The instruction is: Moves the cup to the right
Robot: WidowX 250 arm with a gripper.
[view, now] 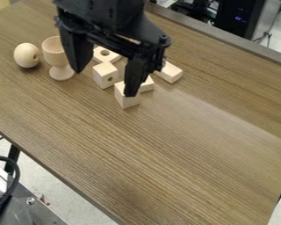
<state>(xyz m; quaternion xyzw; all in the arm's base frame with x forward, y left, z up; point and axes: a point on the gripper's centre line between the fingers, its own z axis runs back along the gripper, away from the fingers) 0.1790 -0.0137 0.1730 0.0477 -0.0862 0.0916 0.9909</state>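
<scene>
- At the far left, below the surface [154, 149], I see a black cable [12, 186] curving over a grey metal part [28, 213].
- Next comes the ball [27, 55], pale wood, round, a small hole in the side facing the cup [55, 50].
- The cup is just right of the ball, upright on its foot, stem showing under the bowl. It's plain pale wood.
- My hand [103, 82] hangs over the surface right of the cup, fingers wide apart. The left finger comes down close beside the cup, its tip near the foot; I can't tell if they touch. The right finger's tip is in front of the blocks, and I can't tell contact there either.
- Between my fingers I see a flat block [99, 54] with a round hole, and nearer me a cube [102, 72], also with a hole.
- Behind and below the right finger's tip is a second block [128, 102], partly covered by it. A third block [147, 84] sits just beyond, partly hidden too.
- Right of that finger, a longer block [171, 72] lies with one end behind the hand.
- Past the surface's far edge, upper right, stands a black case [239, 17] with small blue lights.
</scene>
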